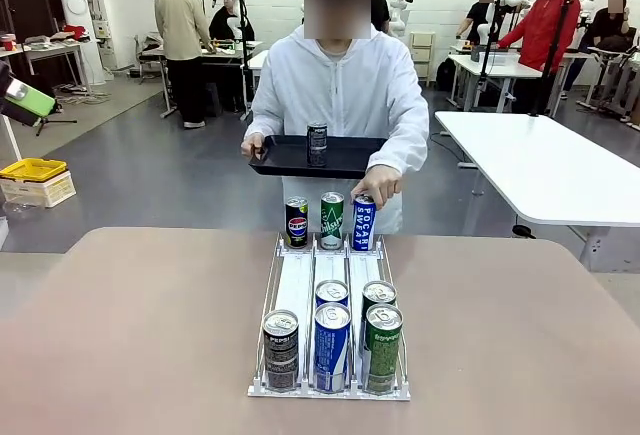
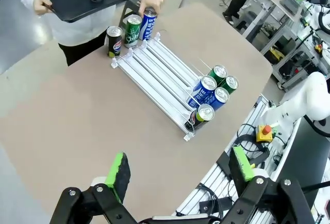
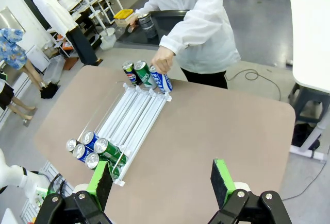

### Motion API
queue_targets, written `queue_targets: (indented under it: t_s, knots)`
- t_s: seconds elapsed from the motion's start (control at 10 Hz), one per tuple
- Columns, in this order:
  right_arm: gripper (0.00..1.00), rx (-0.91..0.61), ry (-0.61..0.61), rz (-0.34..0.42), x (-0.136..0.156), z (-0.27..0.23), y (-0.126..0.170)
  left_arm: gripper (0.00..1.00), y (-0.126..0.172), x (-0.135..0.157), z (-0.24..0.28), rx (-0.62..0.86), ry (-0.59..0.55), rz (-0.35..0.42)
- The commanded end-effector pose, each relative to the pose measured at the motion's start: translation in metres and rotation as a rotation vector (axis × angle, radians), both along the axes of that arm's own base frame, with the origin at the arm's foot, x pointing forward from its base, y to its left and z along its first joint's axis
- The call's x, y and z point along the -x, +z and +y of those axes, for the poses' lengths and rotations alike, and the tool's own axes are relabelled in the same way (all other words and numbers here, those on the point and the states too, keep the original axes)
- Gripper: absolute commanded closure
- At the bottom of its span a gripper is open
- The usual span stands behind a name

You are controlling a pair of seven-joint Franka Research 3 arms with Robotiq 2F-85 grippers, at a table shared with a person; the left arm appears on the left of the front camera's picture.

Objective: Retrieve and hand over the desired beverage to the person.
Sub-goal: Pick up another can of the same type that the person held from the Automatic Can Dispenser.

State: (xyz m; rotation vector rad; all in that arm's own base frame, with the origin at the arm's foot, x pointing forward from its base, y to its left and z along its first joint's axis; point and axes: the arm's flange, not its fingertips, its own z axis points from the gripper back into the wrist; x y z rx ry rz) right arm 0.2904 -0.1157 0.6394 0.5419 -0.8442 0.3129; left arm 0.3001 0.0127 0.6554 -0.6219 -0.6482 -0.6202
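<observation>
The person [image 1: 340,85] in a white hooded jacket stands at the far side of the table and holds a black tray [image 1: 285,160] with a dark can [image 1: 317,143] on it. Their other hand [image 1: 378,183] rests on a blue Pocari Sweat can [image 1: 363,223] at the far end of the white can rack [image 1: 297,285], beside a green can [image 1: 332,220] and a Pepsi can [image 1: 297,222]. Several cans [image 1: 332,345] stand at the rack's near end. My left gripper [image 2: 180,170] is open high above the table's near edge. My right gripper [image 3: 161,180] is open too, empty, well back from the rack [image 3: 131,113].
The brown table [image 1: 130,335] is bare on both sides of the rack. A white table [image 1: 540,165] stands at the right and a yellow bin [image 1: 33,170] at the far left. Beyond the table edge sits a box with a red button [image 2: 266,130].
</observation>
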Motion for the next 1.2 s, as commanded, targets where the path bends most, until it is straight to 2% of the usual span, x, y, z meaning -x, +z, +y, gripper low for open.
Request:
queue_targets:
  t_s: [0.0, 1.1]
  knots:
    - [0.00, -0.023, 0.018, -0.004, -0.0019, 0.0010, -0.0006, 0.00, 0.0007, 0.0001, 0.0043, 0.000, -0.020, 0.001]
    - [0.00, -0.023, 0.018, -0.004, -0.0019, 0.0010, -0.0006, 0.00, 0.0007, 0.0001, 0.0043, 0.000, -0.020, 0.001]
